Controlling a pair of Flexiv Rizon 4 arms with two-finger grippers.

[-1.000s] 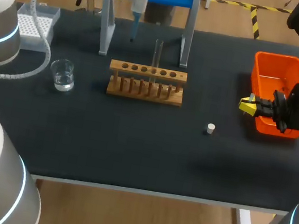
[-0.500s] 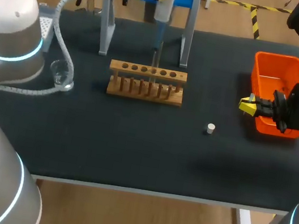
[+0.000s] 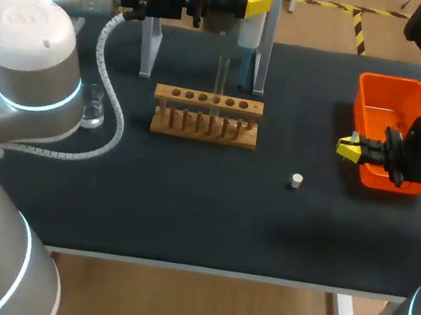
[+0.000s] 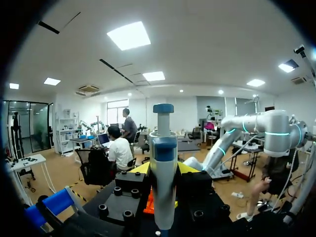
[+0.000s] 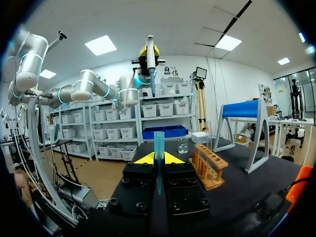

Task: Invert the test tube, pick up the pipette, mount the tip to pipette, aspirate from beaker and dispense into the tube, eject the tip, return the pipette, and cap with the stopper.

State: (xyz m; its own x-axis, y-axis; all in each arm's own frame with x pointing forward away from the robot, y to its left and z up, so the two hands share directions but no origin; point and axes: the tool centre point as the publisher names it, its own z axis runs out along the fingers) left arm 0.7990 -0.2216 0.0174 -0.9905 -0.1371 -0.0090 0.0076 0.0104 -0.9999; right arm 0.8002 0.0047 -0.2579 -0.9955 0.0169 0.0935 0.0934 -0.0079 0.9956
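My left gripper (image 3: pixel 248 6) is at the back of the table, shut on the white pipette (image 3: pixel 252 31) with the blue plunger, which hangs upright in front of the stand's right leg (image 3: pixel 265 53). In the left wrist view the pipette (image 4: pixel 163 182) stands between the left gripper's (image 4: pixel 163 173) fingers. A clear test tube (image 3: pixel 221 78) stands upright in the wooden rack (image 3: pixel 207 115), just left of the pipette. My right gripper (image 3: pixel 349 148) is beside the orange bin (image 3: pixel 394 99), shut on a blue pipette tip (image 5: pixel 158 148). The beaker (image 3: pixel 93 112) sits at the left, the white stopper (image 3: pixel 296 180) right of middle.
The pipette stand's left grey leg (image 3: pixel 147 50) stands behind the rack; its blue bar is mostly hidden by my left arm. A cable of the left arm loops over the table near the beaker. The right wrist view shows the rack (image 5: pixel 210 168) and the beaker (image 5: pixel 183 144) ahead.
My left arm has carried the pipette to the right along the back, from the stand's left part to its right leg near the test tube. The right arm has kept still.
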